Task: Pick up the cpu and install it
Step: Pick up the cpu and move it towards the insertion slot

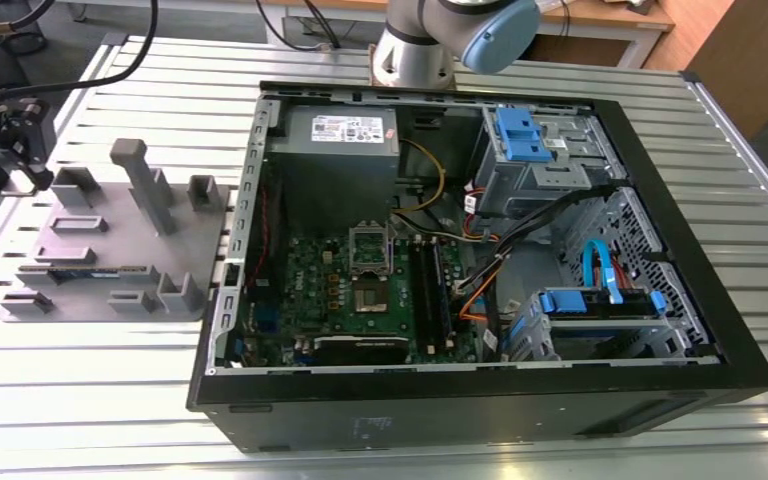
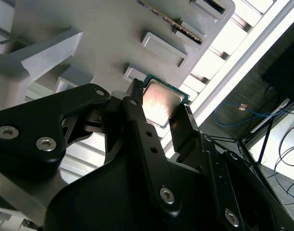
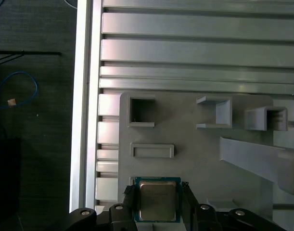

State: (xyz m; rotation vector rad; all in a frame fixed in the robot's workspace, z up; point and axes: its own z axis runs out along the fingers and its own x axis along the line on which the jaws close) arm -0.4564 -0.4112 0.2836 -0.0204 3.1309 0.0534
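Because the gripper is planted right over the cpu, you have no offset to close. In both wrist views the chip lies centred in the gripper's mouth, metal top up, bracketed on two opposite edges. Being square, it gives you no long axis to line up. What matters is that its edges run parallel to the gripper's black sides, and they look to. The gripper is already pressing on those edges, so count the chip as held. The cpu is held in the air near a corner of the grey fixture plate, at the far left of the exterior view. Your other reference is the motherboard socket, inside the open computer case near the frame's centre, well apart from the chip toward the exterior view's right. By my reading the work stands at the pick-up, with the install not yet done.
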